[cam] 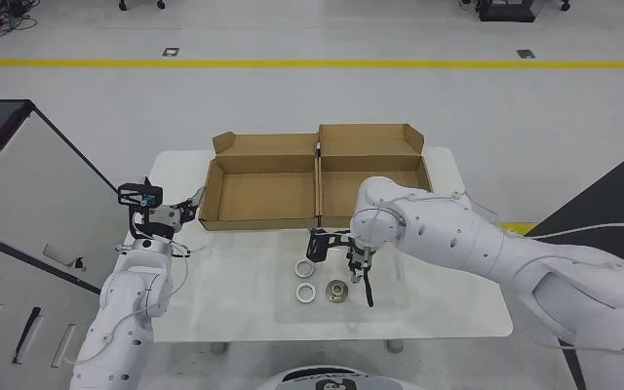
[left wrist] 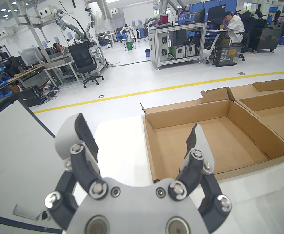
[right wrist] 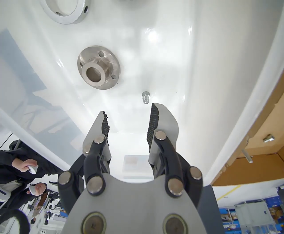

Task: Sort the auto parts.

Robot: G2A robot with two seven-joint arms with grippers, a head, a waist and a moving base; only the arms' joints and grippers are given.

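Two silver rings point(cam: 305, 268) point(cam: 306, 292) and a metal flange point(cam: 337, 290) lie on a shallow white tray point(cam: 395, 314) at the table's front. The right gripper point(cam: 362, 281) hangs just right of the flange. In the right wrist view the right gripper point(right wrist: 128, 109) is open and holds nothing. A small bolt point(right wrist: 146, 97) lies just past its fingertips, with the flange point(right wrist: 98, 71) and one ring point(right wrist: 65, 11) farther on. The left gripper point(cam: 188, 206) is at the table's left edge beside the left cardboard box point(cam: 261, 185). In its own view the left gripper point(left wrist: 137, 120) is open and holds nothing.
Two open cardboard boxes point(left wrist: 188, 113) point(left wrist: 266, 106) stand side by side at the back of the table. The right box point(cam: 375, 180) holds a bolt point(right wrist: 269, 138) and another small metal piece point(right wrist: 247, 155). A grey panel point(cam: 58, 195) stands left of the table.
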